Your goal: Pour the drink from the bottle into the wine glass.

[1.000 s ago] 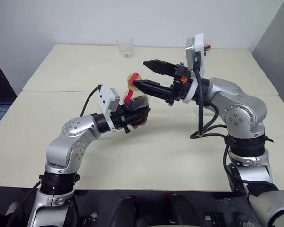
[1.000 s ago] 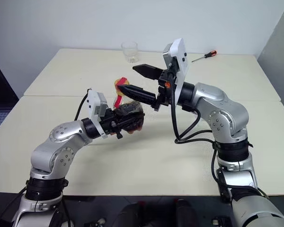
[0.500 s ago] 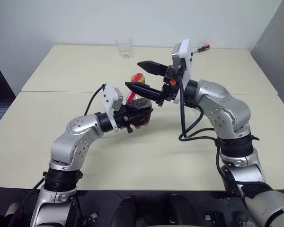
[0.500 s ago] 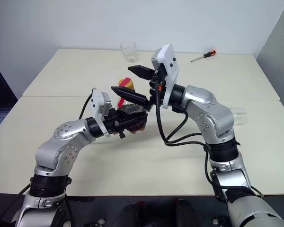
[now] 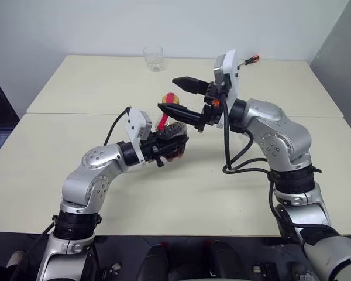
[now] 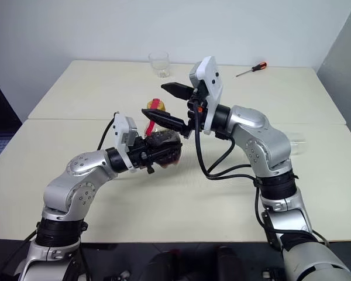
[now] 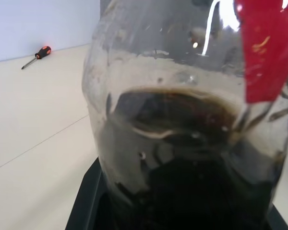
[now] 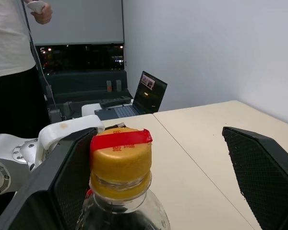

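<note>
Left gripper (image 5: 171, 140) sits nearest, raised above the table (image 5: 76, 88), fingers clamped on the body of the bottle (image 5: 173, 136) and pointing toward 2 o'clock. Bottle stands roughly upright in that grip, off the tabletop. In the left wrist view the drink (image 7: 182, 158) shows as a dark pool in the lower part of the clear body, with a red strip hanging down one side.

Yellow cap (image 8: 120, 160) is on the bottle, a red band across its top. Right gripper (image 5: 175, 97) comes in from 3 o'clock, pointing toward 9 o'clock, fingers spread wide. In the right wrist view the cap sits between the two fingers, one finger (image 8: 69, 182) close beside it, the other (image 8: 259, 167) well apart. Whether the near finger touches the cap cannot be told.

Wine glass (image 6: 297, 143) shows as a clear shape at 3 o'clock, behind the right arm, near the table's right edge; its pose cannot be told.

Further back, a clear tumbler (image 5: 154, 58) stands at 12 o'clock near the far edge. A screwdriver (image 6: 251, 69) with an orange handle lies at 1 o'clock on the far right.

A person (image 8: 14, 62) stands beyond the table in the right wrist view, with a laptop (image 8: 149, 93) open on a desk behind.
</note>
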